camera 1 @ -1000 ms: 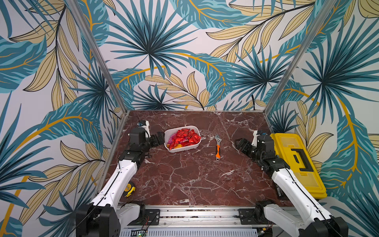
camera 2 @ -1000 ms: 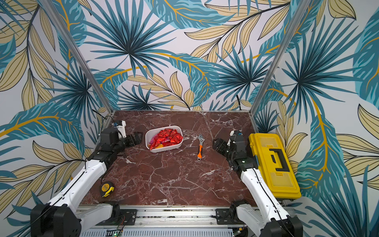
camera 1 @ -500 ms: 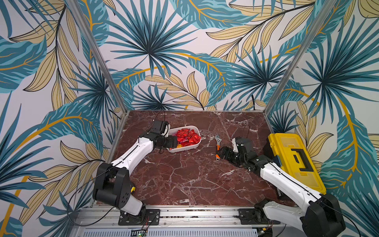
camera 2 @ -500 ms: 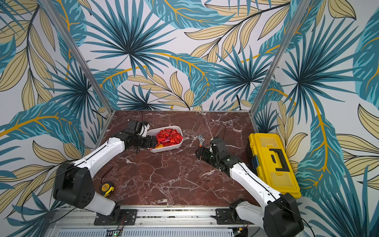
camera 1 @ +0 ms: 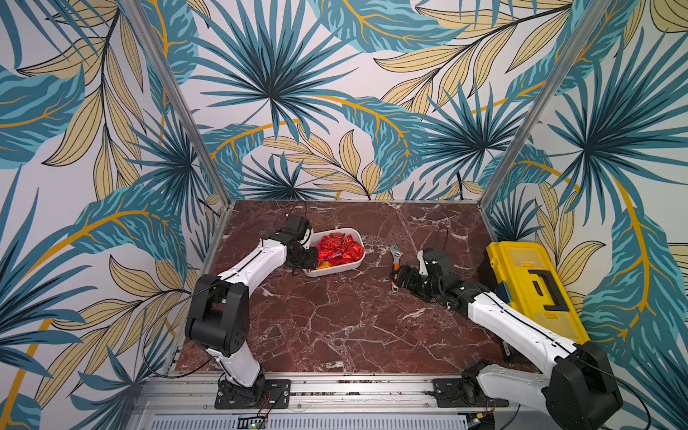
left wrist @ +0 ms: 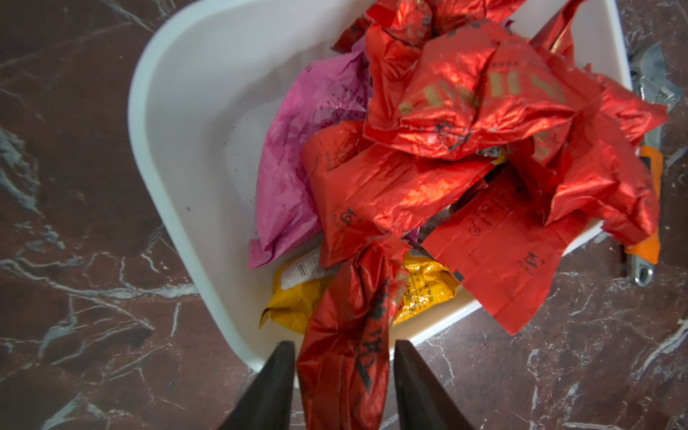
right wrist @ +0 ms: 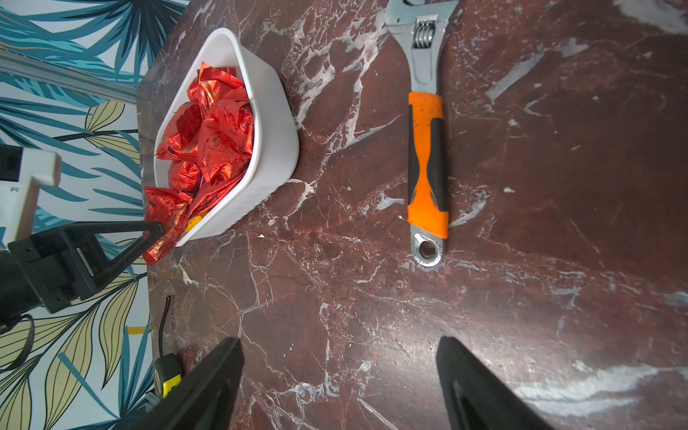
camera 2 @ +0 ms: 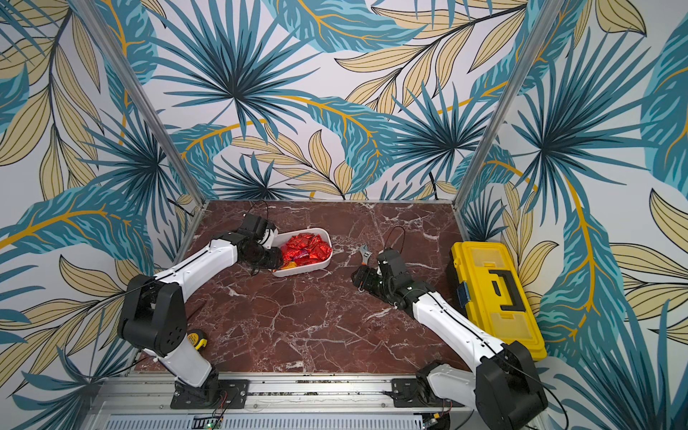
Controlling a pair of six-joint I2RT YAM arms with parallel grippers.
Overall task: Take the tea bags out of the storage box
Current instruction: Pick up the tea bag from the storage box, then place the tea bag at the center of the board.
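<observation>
While the left gripper (left wrist: 344, 344) closes around a crumpled red tea bag (left wrist: 346, 309) between its two dark fingers (left wrist: 273, 383), not yet gripping the foil's sides, the packet lies across a long rim of the white storage box (left wrist: 175, 123), near a corner. Its far end reaches into the box. Its near end is in the narrowing gap between the fingertips, outside the wall.

Just ahead of those fingertips, inside the box, the other tea bags (left wrist: 465, 104) sit in a loose heap. Most are red. A pink packet (left wrist: 298, 156) rests against the bare white floor, and a yellow packet (left wrist: 424, 290) lies directly under the one between the fingers. A few red packets overhang one long wall.

The right gripper (right wrist: 338, 346) hangs over the bare marble tabletop (right wrist: 558, 223), its fingers (right wrist: 212, 379) spread wide with nothing between them. An orange-handled wrench (right wrist: 426, 156) lies flat ahead of the fingertips and apart from them, with the handle's ring end toward the fingers and the jaw end pointing away. The storage box stands farther ahead, off to the outer side of one finger. A yellow tape measure (right wrist: 167, 376) shows past that same finger at the table's edge. A yellow toolbox (camera 1: 532, 286), seen in both top views, lies behind the right gripper's fingers, alongside its arm.
</observation>
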